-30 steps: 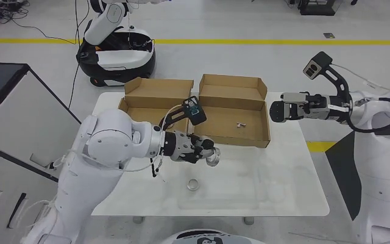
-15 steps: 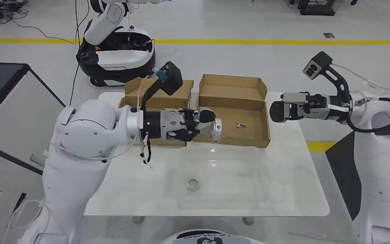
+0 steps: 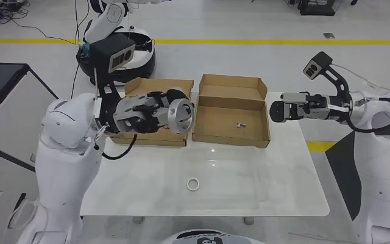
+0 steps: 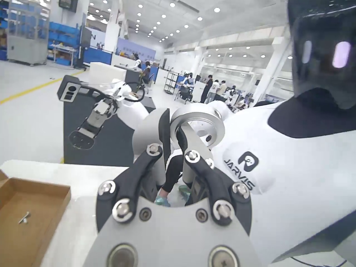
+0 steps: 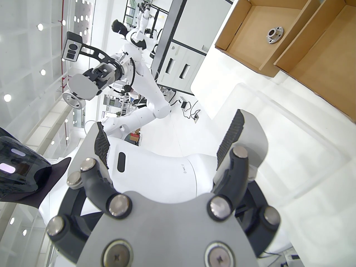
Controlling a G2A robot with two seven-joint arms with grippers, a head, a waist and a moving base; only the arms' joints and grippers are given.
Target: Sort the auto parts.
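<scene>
Across the middle of the top view, the white table carries 2 open cardboard boxes set side by side along its far edge, a narrow gap between them. The left-frame box is largely covered by the left arm. The right-frame box lies open to view.

The left gripper is held raised over the left-frame box, near the gap between the 2 boxes. It is clamped on a silver metal collar, 1 finger through the bore and the other against the outer wall. That grip probably suits a thick-walled round part that has no flat sides to pinch.

The right gripper sits at the right of the top view, just past the right-frame box. Its toothed pads are spread wide with nothing between them. It looks parked out of the left arm's way.

A flanged metal hub lies on the floor of the left-frame box. So the round machined parts seem to belong there, and the collar looks bound for the same box.

A small loose ring rests on the table near its front edge, well apart from both boxes and not yet sorted.

2 tiny screws lie in the right-frame box, which likely takes the small fasteners.
</scene>
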